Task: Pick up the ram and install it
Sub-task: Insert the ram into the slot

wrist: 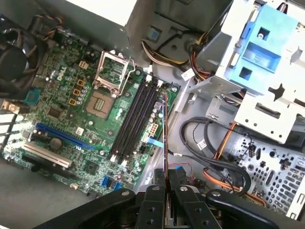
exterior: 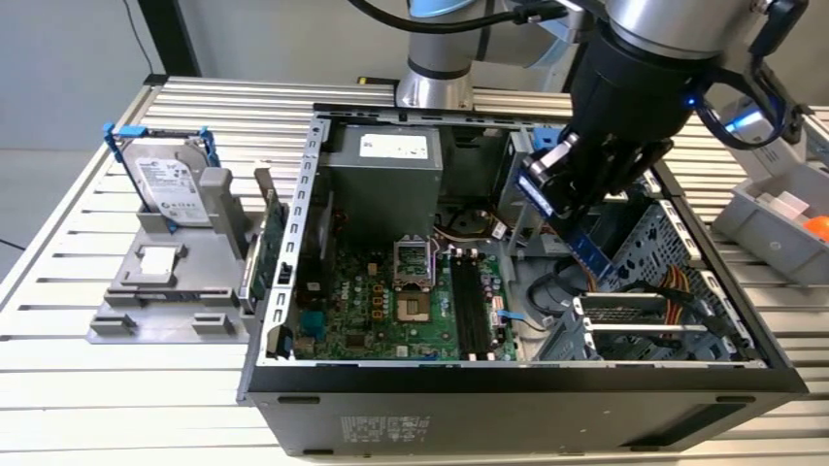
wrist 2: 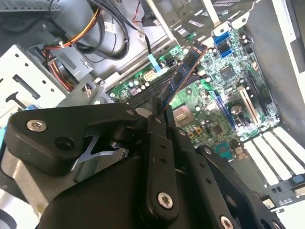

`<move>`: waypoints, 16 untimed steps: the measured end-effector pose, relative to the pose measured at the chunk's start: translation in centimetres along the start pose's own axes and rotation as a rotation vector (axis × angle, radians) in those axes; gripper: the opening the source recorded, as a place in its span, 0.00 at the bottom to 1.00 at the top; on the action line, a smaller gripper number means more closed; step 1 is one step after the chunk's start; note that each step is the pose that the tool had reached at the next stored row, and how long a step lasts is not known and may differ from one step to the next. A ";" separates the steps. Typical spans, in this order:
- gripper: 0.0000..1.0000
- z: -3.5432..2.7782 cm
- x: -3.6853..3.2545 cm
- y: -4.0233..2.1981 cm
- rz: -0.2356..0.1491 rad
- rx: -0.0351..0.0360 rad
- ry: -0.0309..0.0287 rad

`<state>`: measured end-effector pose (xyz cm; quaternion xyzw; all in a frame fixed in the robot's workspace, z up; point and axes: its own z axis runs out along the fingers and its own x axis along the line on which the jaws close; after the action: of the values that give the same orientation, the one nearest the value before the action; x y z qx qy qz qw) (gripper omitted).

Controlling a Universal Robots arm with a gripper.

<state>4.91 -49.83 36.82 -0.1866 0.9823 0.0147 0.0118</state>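
We are pinching the ram (exterior: 572,225), a long, thin, dark blue circuit-board stick with black chips, between the two black fingers of the gripper (exterior: 566,189), which are pressed onto its flat faces around the middle. The stick is hanging in the air inside the open black and grey metal computer case (exterior: 518,383), touching nothing but the fingers. In the exterior view its long axis is slanting down and toward the exterior view's right. The lower end is pointing into the gap between the green motherboard (exterior: 369,311) and the grey perforated drive cage (exterior: 654,257).

In the first wrist view we are looking at the ram (wrist: 165,138) edge-on, a thin line running straight out from the gripper (wrist: 166,185). The long black memory slots (wrist: 135,121) are lying just beside that line, on the motherboard side, and are running at a slight angle to it rather than parallel. We are judging this to be the relation that matters: the stick is off to one side of the slots and raised above them, its axis not yet matched to theirs. In the exterior view the slots (exterior: 469,306) are sitting lower than the stick and toward the exterior view's left of it.
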 end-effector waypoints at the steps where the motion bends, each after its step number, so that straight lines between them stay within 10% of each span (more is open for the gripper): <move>1: 0.00 0.00 0.00 0.00 0.007 0.0002 -0.0002; 16: 0.00 0.72 0.01 0.00 0.014 0.0004 -0.0003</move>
<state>4.91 -49.81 36.10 -0.1798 0.9835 0.0146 0.0119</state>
